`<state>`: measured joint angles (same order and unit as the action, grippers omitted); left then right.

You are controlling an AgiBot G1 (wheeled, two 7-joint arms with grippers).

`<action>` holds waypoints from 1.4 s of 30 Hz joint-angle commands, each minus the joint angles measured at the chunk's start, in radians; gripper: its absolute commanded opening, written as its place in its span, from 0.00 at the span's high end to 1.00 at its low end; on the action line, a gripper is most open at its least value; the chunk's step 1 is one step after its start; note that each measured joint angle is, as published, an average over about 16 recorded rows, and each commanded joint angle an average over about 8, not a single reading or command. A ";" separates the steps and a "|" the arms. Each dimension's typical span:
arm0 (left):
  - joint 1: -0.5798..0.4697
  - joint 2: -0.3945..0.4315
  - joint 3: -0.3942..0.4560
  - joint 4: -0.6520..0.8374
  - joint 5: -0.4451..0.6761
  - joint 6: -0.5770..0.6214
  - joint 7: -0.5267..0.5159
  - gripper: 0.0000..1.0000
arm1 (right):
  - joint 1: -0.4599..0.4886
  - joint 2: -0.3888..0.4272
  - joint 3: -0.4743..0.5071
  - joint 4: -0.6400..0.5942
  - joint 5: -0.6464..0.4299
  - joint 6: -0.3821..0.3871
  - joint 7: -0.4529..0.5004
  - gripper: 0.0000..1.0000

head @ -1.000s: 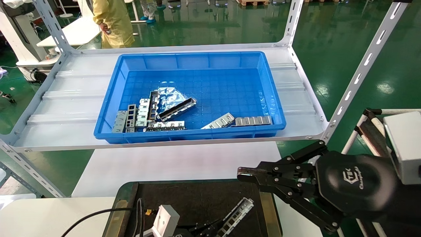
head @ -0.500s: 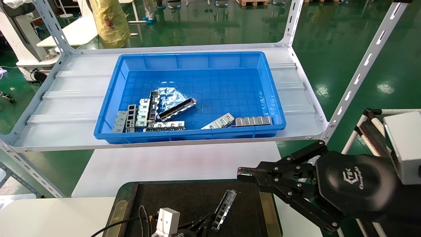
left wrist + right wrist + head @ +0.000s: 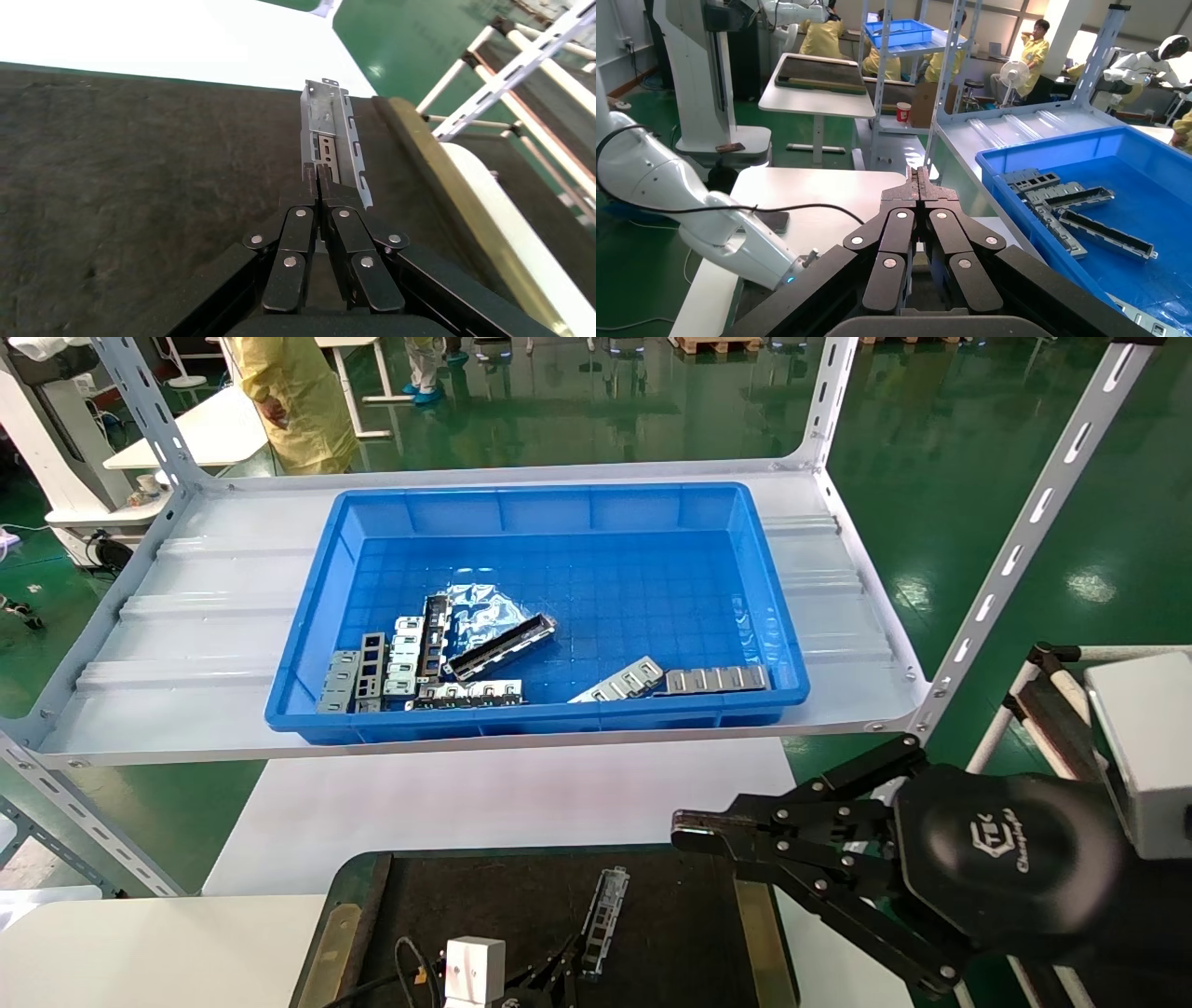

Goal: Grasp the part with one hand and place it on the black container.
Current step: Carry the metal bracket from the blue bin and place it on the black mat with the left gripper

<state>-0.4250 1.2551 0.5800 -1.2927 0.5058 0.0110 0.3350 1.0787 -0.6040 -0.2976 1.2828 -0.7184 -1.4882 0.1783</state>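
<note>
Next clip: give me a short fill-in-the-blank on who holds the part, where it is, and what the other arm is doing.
1. The slim grey metal channel bar is gripped by the ____ pincer.
2. That bar is above the wide flat ____ tray.
3. The right pincer holds ____.
4. The loose metal pieces lie in the deep ____ plastic bin.

Missing words: left; black; nothing; blue

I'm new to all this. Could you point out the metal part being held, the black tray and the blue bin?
metal part (image 3: 329,133), left wrist view, its channel floor.
black tray (image 3: 494,905), head view, bare dark inside.
blue bin (image 3: 540,723), head view, front wall.
</note>
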 commanded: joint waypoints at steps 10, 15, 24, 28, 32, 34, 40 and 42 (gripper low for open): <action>0.023 0.098 -0.113 0.084 0.042 0.047 0.057 1.00 | 0.000 0.000 -0.001 0.000 0.000 0.000 0.000 1.00; 0.014 0.105 -0.116 0.111 0.023 0.048 0.060 1.00 | 0.000 0.000 -0.001 0.000 0.001 0.000 0.000 1.00; -0.011 0.108 -0.077 0.140 -0.013 0.009 0.053 1.00 | 0.000 0.001 -0.001 0.000 0.001 0.001 -0.001 1.00; -0.023 0.108 -0.059 0.151 -0.022 -0.006 0.048 1.00 | 0.000 0.001 -0.002 0.000 0.001 0.001 -0.001 1.00; -0.033 0.107 -0.044 0.161 -0.026 -0.019 0.044 1.00 | 0.000 0.001 -0.002 0.000 0.001 0.001 -0.001 1.00; -0.036 0.106 -0.037 0.164 -0.027 -0.023 0.041 0.94 | 0.000 0.001 -0.002 0.000 0.001 0.001 -0.001 0.93; -0.041 0.105 -0.026 0.167 -0.027 -0.031 0.033 0.22 | 0.000 0.001 -0.002 0.000 0.001 0.001 -0.001 0.20; -0.042 0.104 -0.023 0.167 -0.026 -0.033 0.031 0.03 | 0.001 0.001 -0.002 0.000 0.002 0.001 -0.001 0.02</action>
<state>-0.4673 1.3596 0.5556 -1.1283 0.4799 -0.0223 0.3659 1.0792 -0.6031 -0.2999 1.2828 -0.7169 -1.4872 0.1771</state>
